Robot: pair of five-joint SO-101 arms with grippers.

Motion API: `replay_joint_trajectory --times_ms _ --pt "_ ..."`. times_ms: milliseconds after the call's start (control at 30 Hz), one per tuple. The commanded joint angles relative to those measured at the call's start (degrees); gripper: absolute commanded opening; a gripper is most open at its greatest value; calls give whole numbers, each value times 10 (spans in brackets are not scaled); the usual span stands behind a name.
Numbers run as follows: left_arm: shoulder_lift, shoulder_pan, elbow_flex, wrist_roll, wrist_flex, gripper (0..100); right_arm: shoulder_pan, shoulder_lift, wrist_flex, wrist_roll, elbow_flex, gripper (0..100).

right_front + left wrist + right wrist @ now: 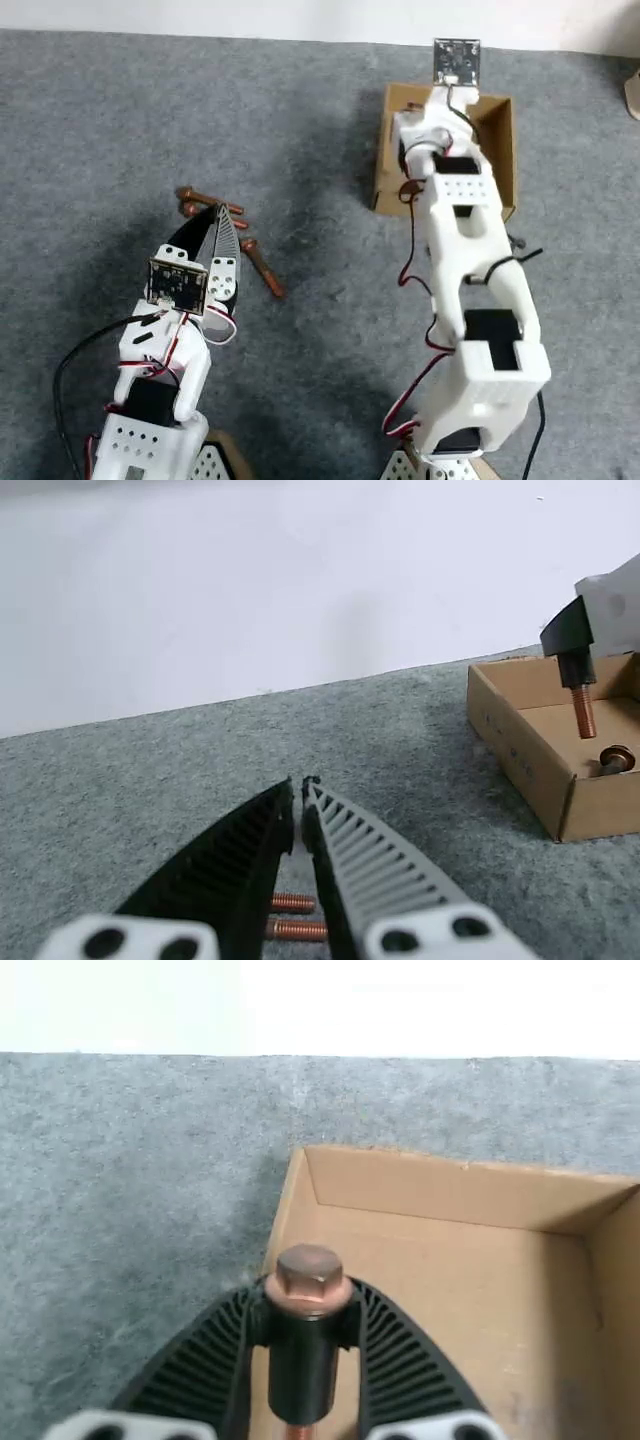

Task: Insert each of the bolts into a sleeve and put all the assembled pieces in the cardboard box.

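Sleeved bolt point(308, 1278) upright in right pincer point(305, 1305); shank down over cardboard box point(450, 1185)

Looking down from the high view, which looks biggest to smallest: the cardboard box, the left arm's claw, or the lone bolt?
1. cardboard box
2. left claw, about as long as the bolt but wider
3. lone bolt

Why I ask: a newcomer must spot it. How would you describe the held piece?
Find the cardboard box on the mat. Over it, the right pincer grips a black sleeve with a copper bolt upright inside; the loose bolts by the left arm are bare.
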Motion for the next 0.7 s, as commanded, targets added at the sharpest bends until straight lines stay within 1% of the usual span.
replay_joint_trajectory --times_ms 0,300,433,500,567,667 --pt "-5 -6 14 -4 1 34 5 6 0 5 -39 5" --pt "-5 -6 14 -4 1 34 6 91 7 6 -39 9" --pt "-5 -6 14 -4 1 34 5 94 80 4 -44 12" --pt "-5 -5 14 -4 1 34 6 91 93 4 -47 48" --pt "-5 -5 14 -4 1 34 6 87 105 -2 -62 117" --pt "-5 -5 14 -4 1 34 6 79 160 -32 -83 187"
